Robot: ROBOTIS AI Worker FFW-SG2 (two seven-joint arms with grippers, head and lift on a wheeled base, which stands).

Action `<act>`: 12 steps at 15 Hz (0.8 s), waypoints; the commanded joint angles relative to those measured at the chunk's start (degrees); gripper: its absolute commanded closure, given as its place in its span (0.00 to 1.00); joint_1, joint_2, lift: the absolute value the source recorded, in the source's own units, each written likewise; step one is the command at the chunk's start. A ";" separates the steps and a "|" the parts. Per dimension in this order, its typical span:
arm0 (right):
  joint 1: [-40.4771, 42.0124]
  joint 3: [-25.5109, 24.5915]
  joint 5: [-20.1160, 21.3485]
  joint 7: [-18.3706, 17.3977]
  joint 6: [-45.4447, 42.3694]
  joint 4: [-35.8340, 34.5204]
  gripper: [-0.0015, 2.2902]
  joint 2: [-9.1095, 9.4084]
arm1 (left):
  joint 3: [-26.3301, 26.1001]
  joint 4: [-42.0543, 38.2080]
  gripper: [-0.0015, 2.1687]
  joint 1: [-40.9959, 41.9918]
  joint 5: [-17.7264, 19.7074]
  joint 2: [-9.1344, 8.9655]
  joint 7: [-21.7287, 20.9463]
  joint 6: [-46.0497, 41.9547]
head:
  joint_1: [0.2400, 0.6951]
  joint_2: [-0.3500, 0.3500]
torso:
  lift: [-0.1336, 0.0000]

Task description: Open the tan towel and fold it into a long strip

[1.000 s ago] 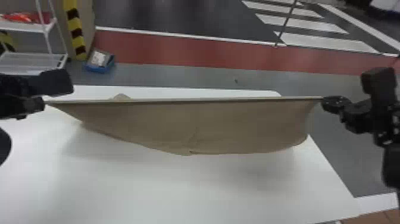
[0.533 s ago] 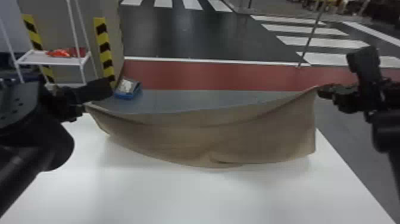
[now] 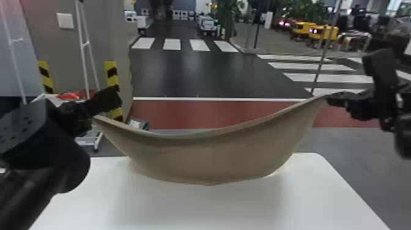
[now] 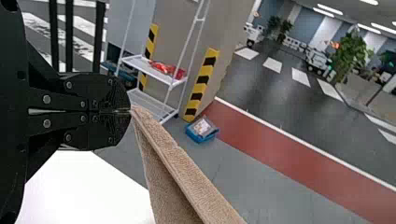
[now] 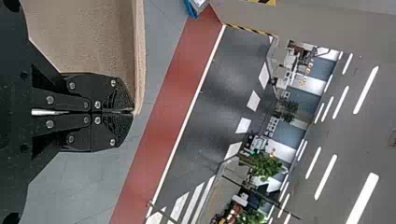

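The left hand [image 3: 93,115] pinches one upper corner of the tan towel [image 3: 214,159], and the right hand [image 3: 327,98] pinches the other, both with fingers closed on the cloth. The towel hangs between them over the white worktop [image 3: 208,208], its top edge sagging. Whether its lower edge touches the worktop, I cannot tell.

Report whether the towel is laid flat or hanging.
Hanging: the towel sags between the left gripper and the right gripper, each shut on one of its upper corners.
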 commanded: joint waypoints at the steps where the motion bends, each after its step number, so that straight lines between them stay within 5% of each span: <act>1: 4.59 -3.50 -2.23 0.37 1.61 -5.00 0.58 -1.65 | 5.25 -9.84 0.95 7.08 0.36 2.92 0.74 4.86 | 0.33 0.35 | 0.07; 4: 13.20 -9.30 -5.57 1.78 3.71 -11.68 0.58 -2.52 | 11.49 -20.74 0.95 19.83 0.54 4.77 0.56 5.22 | 0.40 0.37 | 0.07; 7: 25.94 -15.36 -8.30 3.97 5.12 -21.61 0.58 -1.38 | 15.89 -28.74 0.95 32.83 0.28 5.91 0.82 3.46 | 0.54 0.36 | 0.07; 12: 41.33 -19.14 -9.62 6.70 -1.21 -27.50 0.58 1.43 | 18.70 -29.53 0.95 44.88 0.10 6.00 3.81 -3.22 | 0.94 0.37 | 0.07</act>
